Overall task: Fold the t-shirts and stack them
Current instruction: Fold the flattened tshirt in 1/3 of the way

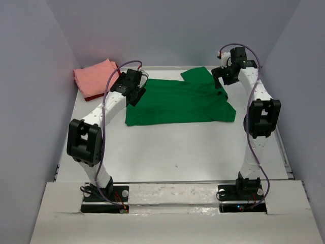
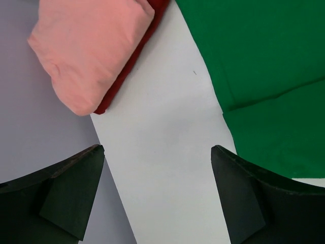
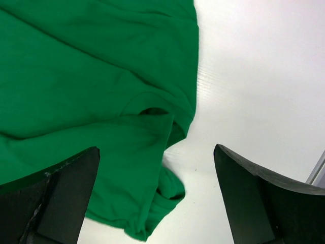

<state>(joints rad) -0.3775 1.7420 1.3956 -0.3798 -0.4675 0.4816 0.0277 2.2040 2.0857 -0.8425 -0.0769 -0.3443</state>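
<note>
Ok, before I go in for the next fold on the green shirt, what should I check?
1. Left gripper open: ok.
2. Right gripper open: ok.
3. Green t-shirt lying flat: not ok, its edge below the right gripper is bunched.
4. Green t-shirt apart from the stack: ok, bare table between them.
5. Pink t-shirt folded on the dark red t-shirt: ok.
6. Left gripper centred over cloth: not ok, mostly bare table beneath it.
</note>
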